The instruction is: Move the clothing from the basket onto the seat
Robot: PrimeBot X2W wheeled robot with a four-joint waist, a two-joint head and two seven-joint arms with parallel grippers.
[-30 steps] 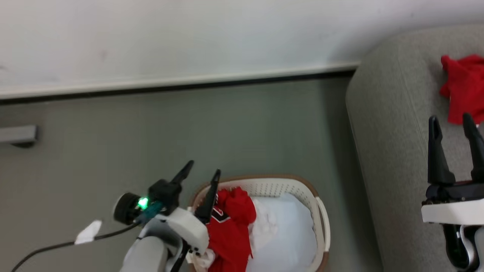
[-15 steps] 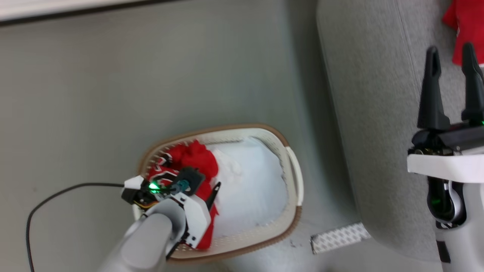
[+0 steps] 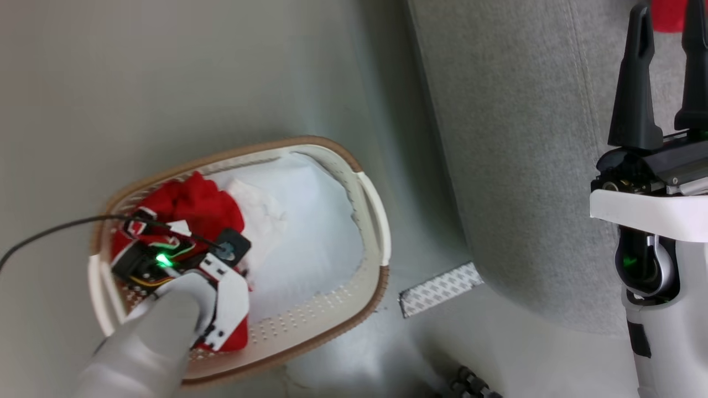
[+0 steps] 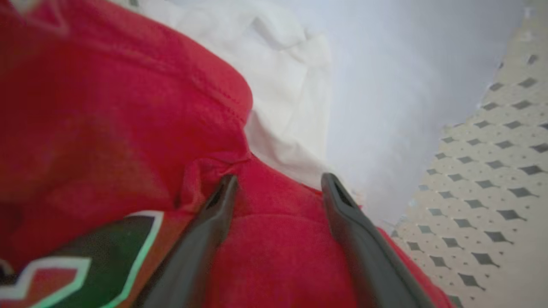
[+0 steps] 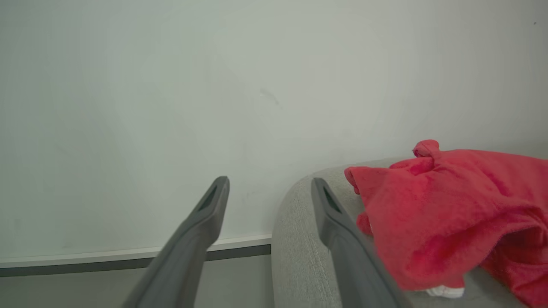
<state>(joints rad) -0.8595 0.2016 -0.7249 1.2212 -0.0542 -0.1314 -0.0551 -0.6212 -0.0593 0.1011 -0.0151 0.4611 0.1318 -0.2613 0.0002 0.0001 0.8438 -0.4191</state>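
Clothing [image 4: 107, 107], in basket [image 4: 492, 171], seemingly touches spread left gripper [image 4: 278, 176].

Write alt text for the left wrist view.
The left gripper, jaws open, presses into the red clothing, with a fold of it between them. Beyond lie a white sheet and, at right, the perforated wall of the basket.
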